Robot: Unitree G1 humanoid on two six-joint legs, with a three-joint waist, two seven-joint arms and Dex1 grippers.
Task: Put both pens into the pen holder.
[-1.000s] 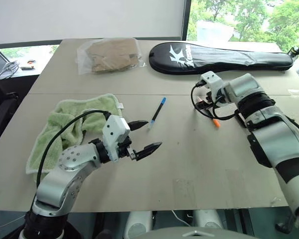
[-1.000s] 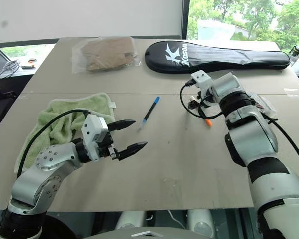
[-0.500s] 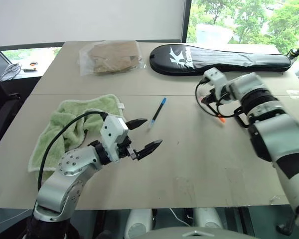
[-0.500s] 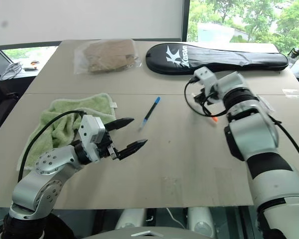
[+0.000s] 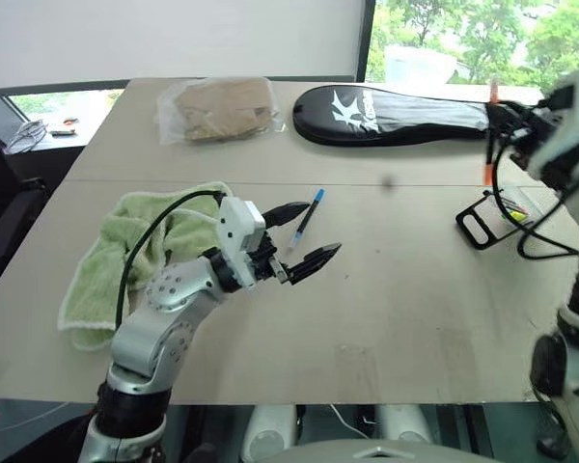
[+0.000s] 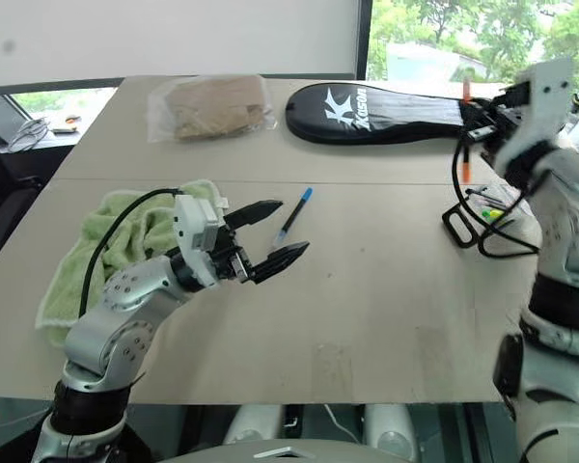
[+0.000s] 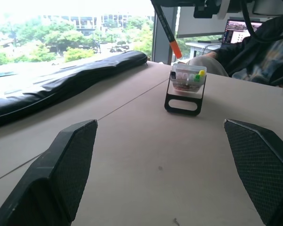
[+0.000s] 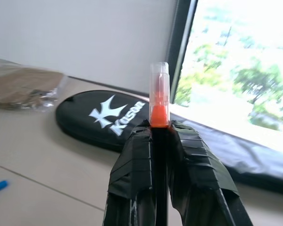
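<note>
The blue-capped pen (image 5: pixel 307 217) lies on the table just past my left gripper (image 5: pixel 323 227), which hangs open and empty above the tabletop. At the far right my right gripper (image 8: pixel 159 129) is shut on the orange-capped pen (image 8: pixel 159 94). It holds that pen (image 5: pixel 490 135) upright in the air over the pen holder (image 5: pixel 487 217). The holder is a small black wire stand with a clear compartment and yellow-green bits inside (image 7: pixel 185 92). It stands on the table near the right edge.
A green towel (image 5: pixel 125 241) lies at the left, partly under my left arm. A long black racket case (image 5: pixel 405 104) and a clear bag of brown material (image 5: pixel 217 106) lie at the back. A seated person (image 7: pixel 254 52) is beyond the table's right side.
My right gripper shut on the orange-capped pen, lifted it off the table and swung it right, above the pen holder. My left gripper crept up toward the blue-capped pen. The view has shifted.
</note>
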